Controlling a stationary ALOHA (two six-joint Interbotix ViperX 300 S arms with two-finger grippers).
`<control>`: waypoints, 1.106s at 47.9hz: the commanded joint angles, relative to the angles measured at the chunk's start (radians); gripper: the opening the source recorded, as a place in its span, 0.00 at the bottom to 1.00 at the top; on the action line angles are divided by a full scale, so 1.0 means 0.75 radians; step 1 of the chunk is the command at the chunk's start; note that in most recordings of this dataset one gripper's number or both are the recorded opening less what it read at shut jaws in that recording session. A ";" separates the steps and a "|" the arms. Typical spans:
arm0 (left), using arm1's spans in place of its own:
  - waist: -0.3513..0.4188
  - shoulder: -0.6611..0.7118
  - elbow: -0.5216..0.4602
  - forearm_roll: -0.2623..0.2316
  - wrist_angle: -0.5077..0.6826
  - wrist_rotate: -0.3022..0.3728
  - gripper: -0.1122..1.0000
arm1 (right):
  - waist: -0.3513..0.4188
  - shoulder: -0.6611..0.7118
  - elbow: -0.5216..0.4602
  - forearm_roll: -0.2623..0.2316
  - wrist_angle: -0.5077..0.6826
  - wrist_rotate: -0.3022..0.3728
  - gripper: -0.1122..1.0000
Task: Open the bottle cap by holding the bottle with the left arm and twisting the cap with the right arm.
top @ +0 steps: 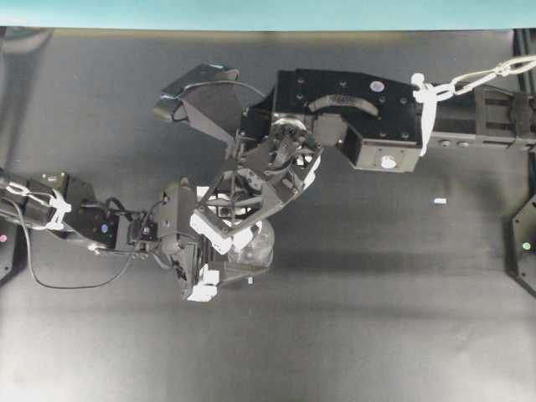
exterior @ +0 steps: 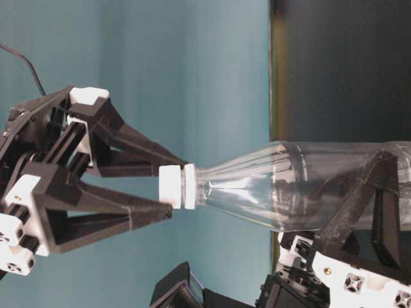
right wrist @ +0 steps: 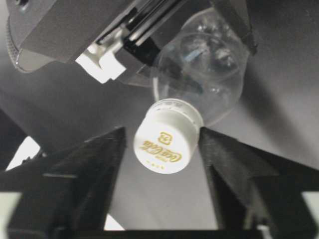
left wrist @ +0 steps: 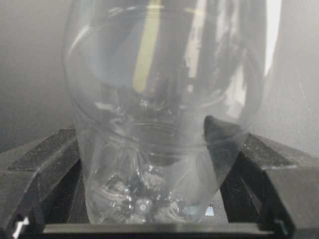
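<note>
The clear bottle (exterior: 289,186) rests on the table, and my left gripper (left wrist: 157,144) is shut on its lower body, with black fingers (left wrist: 50,159) pressed on both sides. The white bottle cap (right wrist: 167,142) points at my right gripper (right wrist: 162,134). Its jaws stand on either side of the cap, the right finger (right wrist: 219,154) touching it and a thin gap at the left one. In the table-level view both fingertips (exterior: 160,215) sit at the cap (exterior: 172,186). From overhead the right gripper (top: 243,230) hides the cap, and only part of the bottle (top: 258,244) shows.
The black table (top: 377,318) carries a small white tape mark (top: 440,201). The right arm's boxy housing (top: 360,113) reaches in from the upper right, and the left arm (top: 75,218) with its cable comes from the left edge. A teal wall (top: 251,12) runs along the back.
</note>
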 commanded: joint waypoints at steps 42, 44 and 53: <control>-0.029 0.008 0.008 0.006 0.027 -0.016 0.84 | -0.004 0.061 -0.162 0.002 0.160 -0.914 0.44; -0.029 0.010 0.006 0.006 0.027 -0.016 0.84 | -0.004 0.067 -0.174 0.000 0.174 -0.969 0.44; -0.029 0.008 0.010 0.006 0.027 -0.016 0.84 | -0.004 0.080 -0.205 0.000 0.233 -1.231 0.44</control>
